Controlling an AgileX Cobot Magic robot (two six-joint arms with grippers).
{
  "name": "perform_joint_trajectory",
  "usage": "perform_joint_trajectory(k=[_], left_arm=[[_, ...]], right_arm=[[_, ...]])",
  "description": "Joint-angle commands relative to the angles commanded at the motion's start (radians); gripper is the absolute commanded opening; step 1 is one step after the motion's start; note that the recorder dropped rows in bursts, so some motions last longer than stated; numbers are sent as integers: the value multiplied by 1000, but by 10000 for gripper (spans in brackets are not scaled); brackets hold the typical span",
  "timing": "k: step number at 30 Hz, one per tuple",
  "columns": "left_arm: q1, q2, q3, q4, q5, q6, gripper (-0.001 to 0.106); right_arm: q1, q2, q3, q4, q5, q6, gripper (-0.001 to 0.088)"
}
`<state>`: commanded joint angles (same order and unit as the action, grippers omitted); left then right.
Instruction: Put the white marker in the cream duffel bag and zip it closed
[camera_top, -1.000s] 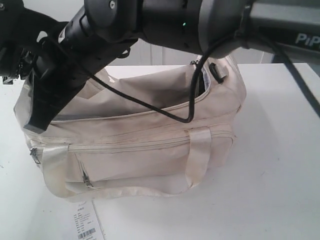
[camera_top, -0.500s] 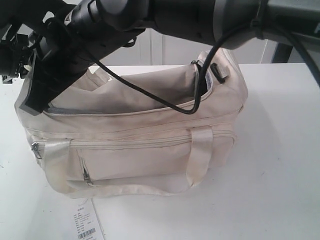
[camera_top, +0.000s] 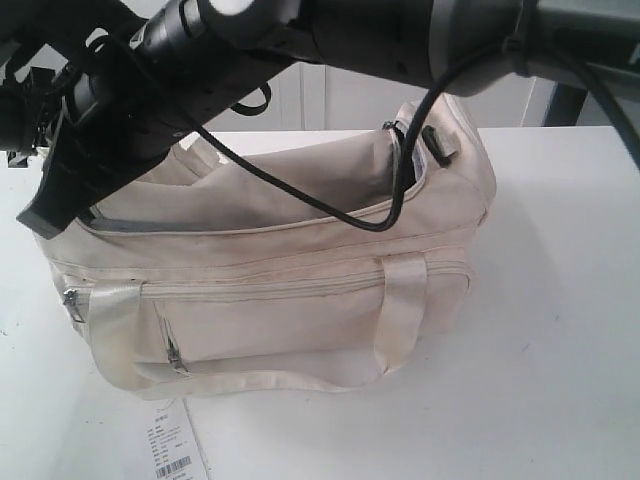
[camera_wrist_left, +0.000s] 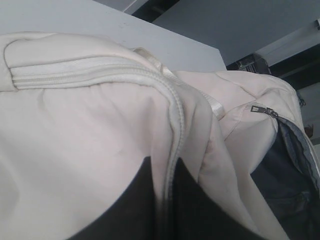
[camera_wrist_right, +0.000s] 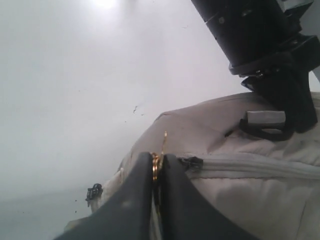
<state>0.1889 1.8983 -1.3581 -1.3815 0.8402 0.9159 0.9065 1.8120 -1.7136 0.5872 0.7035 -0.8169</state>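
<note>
The cream duffel bag (camera_top: 280, 300) slumps on the white table (camera_top: 560, 300) with its top zip mostly open; the white marker is out of sight, possibly inside. The right gripper (camera_wrist_right: 157, 162) is pinched tight on the gold ring zip pull (camera_wrist_right: 155, 170), and the left gripper (camera_wrist_left: 162, 175) is shut on nothing. The soft, light cloth will likely bunch, so pull by the ring against a braced end

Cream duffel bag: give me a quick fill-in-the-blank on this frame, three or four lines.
1. The right end effector is shut on the ___ ring zip pull.
2. The left end effector is ___ on nothing.
3. The white marker is visible in ___ of the three views.
4. A barcode tag lies on the ___ beside the bag.
Missing: gold; shut; none; table.
</note>
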Motion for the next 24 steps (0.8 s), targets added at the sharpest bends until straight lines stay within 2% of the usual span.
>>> perform_joint_trajectory(k=[24], left_arm=[[0, 0, 0, 0, 0, 0, 6]], right_arm=[[0, 0, 0, -50, 176, 2, 0]])
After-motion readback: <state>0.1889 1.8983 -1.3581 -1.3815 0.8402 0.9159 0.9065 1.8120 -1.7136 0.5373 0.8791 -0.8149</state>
